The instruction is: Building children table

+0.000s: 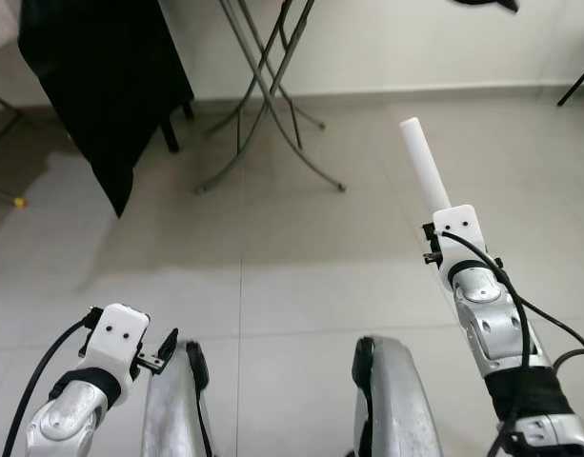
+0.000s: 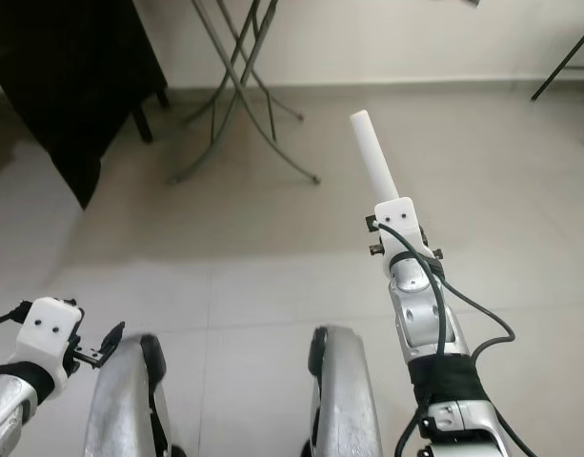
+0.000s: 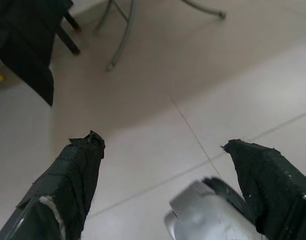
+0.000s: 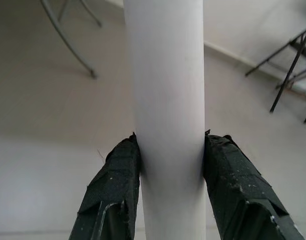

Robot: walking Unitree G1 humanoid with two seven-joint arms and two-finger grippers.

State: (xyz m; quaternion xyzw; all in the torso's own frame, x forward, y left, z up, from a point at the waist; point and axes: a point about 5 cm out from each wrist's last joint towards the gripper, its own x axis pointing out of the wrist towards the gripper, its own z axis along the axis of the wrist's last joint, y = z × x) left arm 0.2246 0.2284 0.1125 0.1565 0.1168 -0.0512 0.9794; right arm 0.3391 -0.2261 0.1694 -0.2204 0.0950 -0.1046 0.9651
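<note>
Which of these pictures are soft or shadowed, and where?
Right wrist view: the white table leg is so close it looks soft and flatly lit between the right claw fingers. Left wrist view: the floor is slightly blurred. Eye views: sharp, with a soft shadow across the tiled floor.

- A sparse indoor room, apparently in a home: pale tiled floor (image 1: 272, 276) meeting a plain light wall (image 1: 387, 43).
- Crossed metal folding legs (image 1: 272, 105) stand near the wall.
- Black cloth (image 1: 101, 76) hangs beside them.
</note>
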